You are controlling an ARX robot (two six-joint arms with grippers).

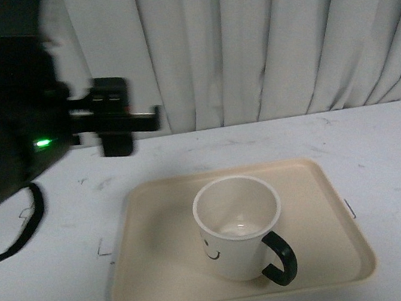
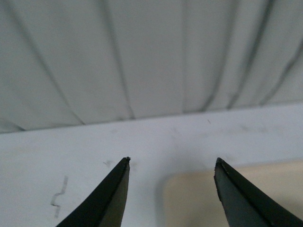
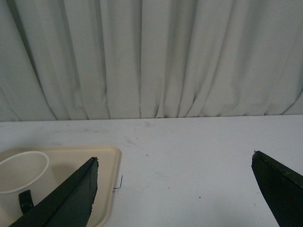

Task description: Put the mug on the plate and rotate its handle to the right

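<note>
The mug (image 1: pixel 236 229) stands on the plate (image 1: pixel 159 226) near its front edge, handle (image 1: pixel 280 258) at front right; the plate lies on the desk (image 1: pixel 392 158).

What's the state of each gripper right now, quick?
Left gripper: open, holding nothing.
Right gripper: open wide, holding nothing.

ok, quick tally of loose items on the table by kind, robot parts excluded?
mug: 1
plate: 1
total: 2
The mug stands upright on the plate.
</note>
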